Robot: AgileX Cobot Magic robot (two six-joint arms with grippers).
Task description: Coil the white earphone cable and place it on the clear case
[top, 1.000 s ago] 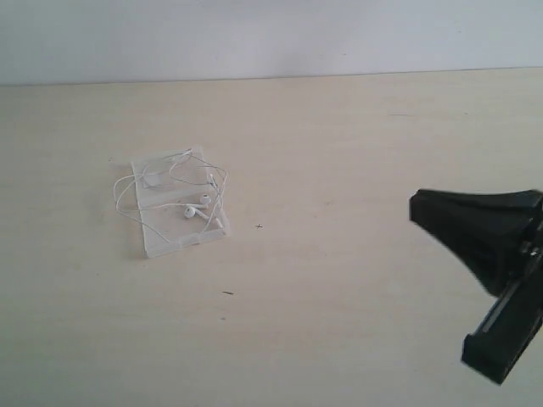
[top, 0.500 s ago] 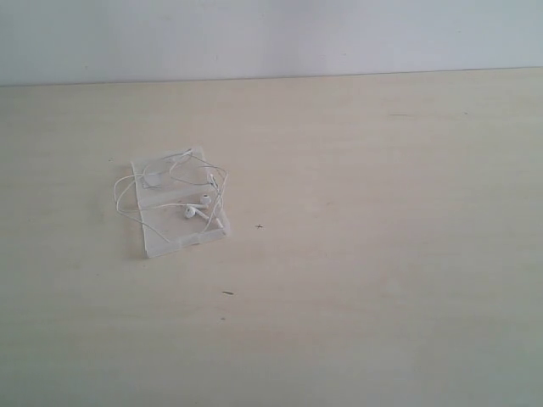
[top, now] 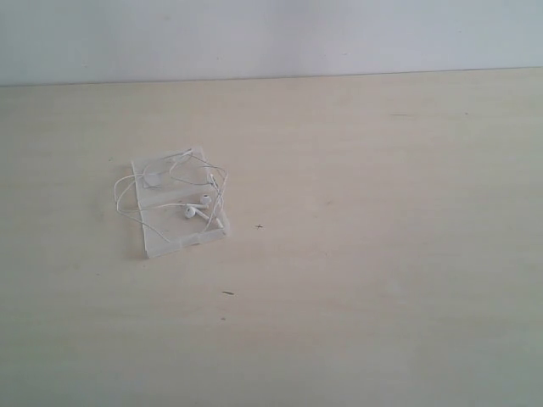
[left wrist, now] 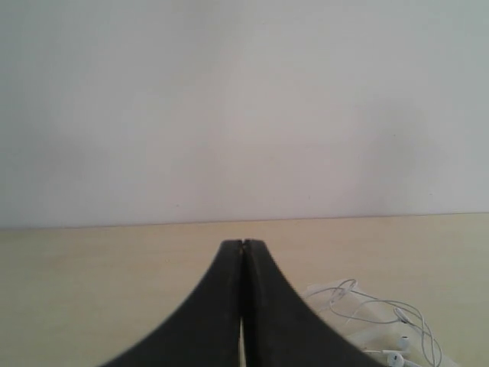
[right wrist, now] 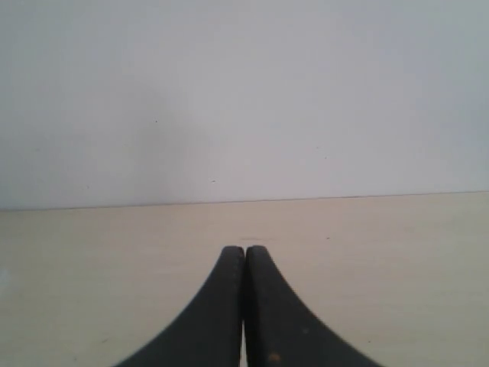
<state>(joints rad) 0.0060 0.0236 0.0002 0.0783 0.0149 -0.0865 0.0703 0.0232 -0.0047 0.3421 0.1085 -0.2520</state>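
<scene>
Earphone cable (top: 190,209) lies loosely tangled, apparently atop the clear case (top: 172,242).

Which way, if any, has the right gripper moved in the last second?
Yes: the right gripper has left the exterior view rightward, away from the unmoved clear case.

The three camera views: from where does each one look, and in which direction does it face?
Exterior view: off the arms, above the table, looking down toward the wall; shows the white earphone cable on the clear case; no robot part.
Left wrist view: on the left arm, low over the table, facing the wall; the shut left gripper shows.
Right wrist view: on the right arm, low, facing the wall; the shut right gripper shows.
Shared: exterior and left wrist views both show the cable.
</scene>
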